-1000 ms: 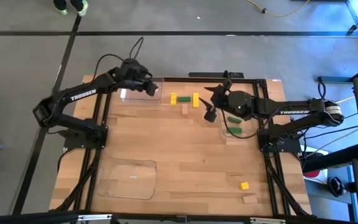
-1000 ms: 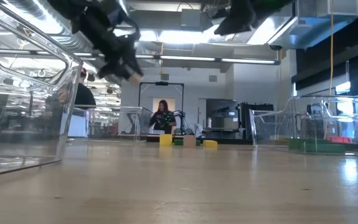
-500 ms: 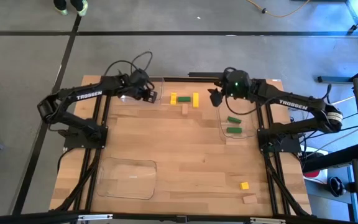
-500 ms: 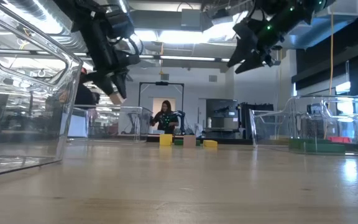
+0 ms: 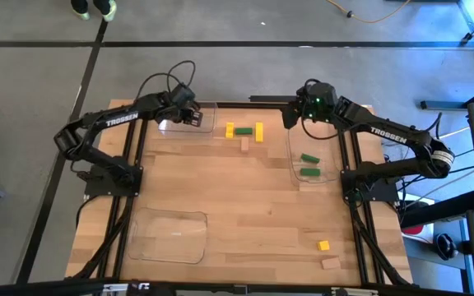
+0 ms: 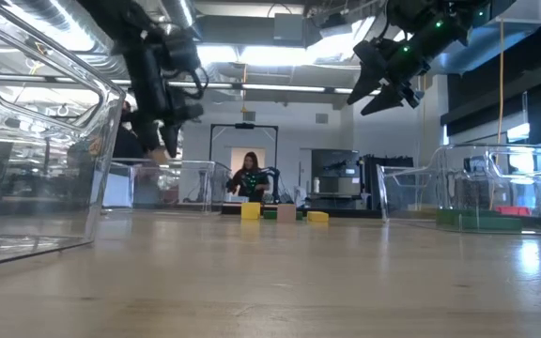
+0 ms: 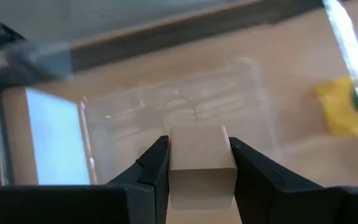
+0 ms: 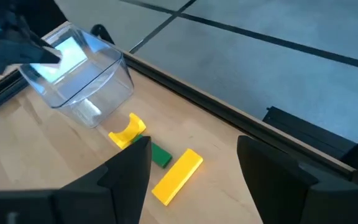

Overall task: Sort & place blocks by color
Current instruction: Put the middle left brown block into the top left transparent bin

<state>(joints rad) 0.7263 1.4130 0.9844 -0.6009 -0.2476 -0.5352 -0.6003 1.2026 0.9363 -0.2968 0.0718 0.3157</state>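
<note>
The wooden table (image 5: 245, 205) carries three clear trays, taken here relative to the central cluster of blocks: the far-left tray (image 5: 189, 120) lies just beside the cluster on the left arm's side, the right tray (image 5: 313, 177) lies near it on the right arm's side against the table's right rail, and the near-left tray (image 5: 169, 237) lies well apart at the near edge. The broad middle of the table between the cluster and the near edge is bare wood, open for travel. The left gripper (image 7: 194, 163) hangs over the far-left tray, clamped on a tan block (image 7: 199, 163) held between both fingers; half a second ago it was nearer the cluster, over the tray's inner edge. The right gripper (image 8: 191, 163) hovers above the far edge of the table, beside the cluster, with its fingers spread and nothing between them; a second ago it sat higher, over the right tray. The cluster holds a yellow bar (image 5: 259, 131), a yellow arch block (image 5: 230, 130), a small green block (image 5: 243, 131) between them and a tan bar (image 5: 245, 145) just on the near side. Two green blocks (image 5: 309, 165) lie inside the right tray. A yellow cube (image 5: 324, 245) and a tan piece (image 5: 330, 263) rest well apart from the cluster, at the near right corner, unchanged.
</note>
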